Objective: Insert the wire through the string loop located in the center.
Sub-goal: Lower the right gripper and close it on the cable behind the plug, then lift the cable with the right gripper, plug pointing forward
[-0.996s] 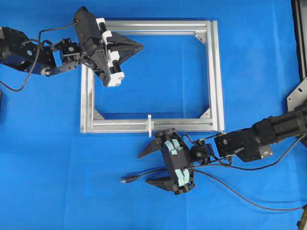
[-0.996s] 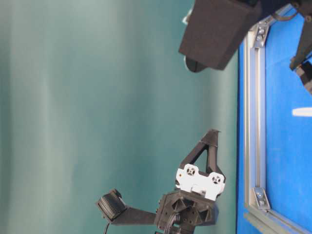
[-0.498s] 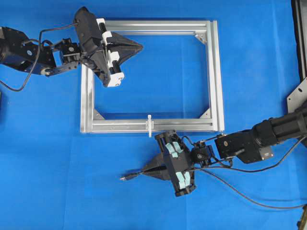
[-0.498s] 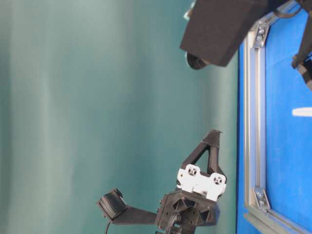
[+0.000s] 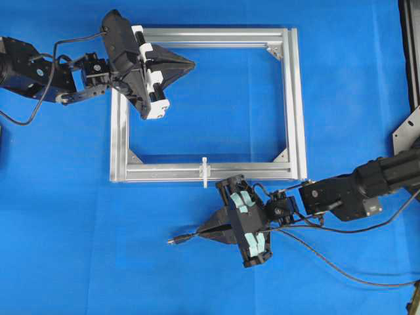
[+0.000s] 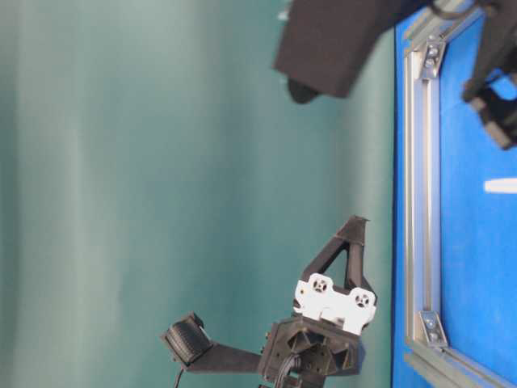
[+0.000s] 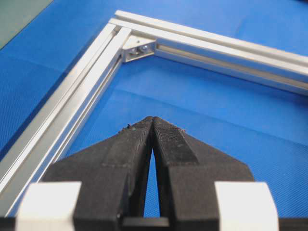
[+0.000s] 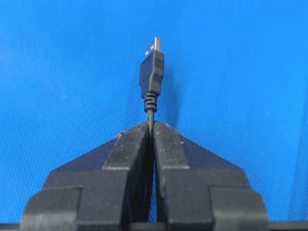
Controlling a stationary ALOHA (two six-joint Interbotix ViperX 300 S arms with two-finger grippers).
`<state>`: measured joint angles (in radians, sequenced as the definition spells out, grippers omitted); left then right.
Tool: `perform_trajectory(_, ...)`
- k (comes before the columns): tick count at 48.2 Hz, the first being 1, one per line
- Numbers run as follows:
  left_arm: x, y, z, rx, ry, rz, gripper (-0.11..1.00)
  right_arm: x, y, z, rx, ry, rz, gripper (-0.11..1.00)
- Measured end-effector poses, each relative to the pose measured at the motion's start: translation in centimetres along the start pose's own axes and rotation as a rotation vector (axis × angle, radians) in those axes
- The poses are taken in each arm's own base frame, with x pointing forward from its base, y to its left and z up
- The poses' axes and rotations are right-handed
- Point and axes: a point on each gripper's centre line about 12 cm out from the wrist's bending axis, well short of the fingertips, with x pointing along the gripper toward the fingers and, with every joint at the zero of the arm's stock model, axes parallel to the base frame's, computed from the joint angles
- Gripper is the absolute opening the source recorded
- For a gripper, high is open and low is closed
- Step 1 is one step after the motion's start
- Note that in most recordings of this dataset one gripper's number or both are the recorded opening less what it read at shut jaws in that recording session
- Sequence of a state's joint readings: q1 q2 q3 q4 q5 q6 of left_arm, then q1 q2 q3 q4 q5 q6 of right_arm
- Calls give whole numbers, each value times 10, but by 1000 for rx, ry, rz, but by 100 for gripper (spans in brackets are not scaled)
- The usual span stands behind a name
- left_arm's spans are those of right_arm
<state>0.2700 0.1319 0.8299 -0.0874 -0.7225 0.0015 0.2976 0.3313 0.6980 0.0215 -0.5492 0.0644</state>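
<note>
The wire (image 5: 341, 272) is a thin black cable lying on the blue cloth, ending in a small dark plug (image 5: 174, 241). My right gripper (image 5: 200, 231) is shut on the wire just behind the plug. In the right wrist view the plug (image 8: 152, 72) sticks straight out past the right gripper's (image 8: 151, 126) closed tips. The string loop (image 5: 205, 172) is a small white tie on the middle of the silver frame's near bar, a short way above and right of the plug. My left gripper (image 5: 191, 63) is shut and empty over the frame's top left corner; its tips (image 7: 152, 120) meet.
The silver rectangular frame (image 5: 292, 98) lies flat on the blue cloth, with corner brackets (image 7: 139, 49) inside. A metal bracket (image 5: 407, 131) sits at the right edge. The right arm's own cables trail beside the wire.
My right gripper went from wide open around the wire to shut on it, then shifted slightly right and up, drawing the plug along. The left arm has not moved.
</note>
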Motion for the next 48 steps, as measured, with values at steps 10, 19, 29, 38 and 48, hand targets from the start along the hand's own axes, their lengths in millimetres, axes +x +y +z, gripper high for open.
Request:
perform_trajectory(10, -1, 0, -2, 0, 5, 0, 0, -14, 2, 31, 3, 5, 1, -3)
perform_trajectory(19, -1, 0, -2, 0, 6, 0, 0, -29, 4, 58, 1, 16, 2, -2)
perform_trajectory(29, -2, 0, -3, -1, 8, 0, 0, -36, 6, 72, 0, 8, 4, -2)
perform_trajectory(38, -4, 0, -3, -1, 11, 1, 0, -37, 6, 73, 0, 8, 4, -3)
perform_trajectory(48, -5, 1, -6, -7, 17, 1, 0, -37, 6, 73, 2, 8, 4, -3)
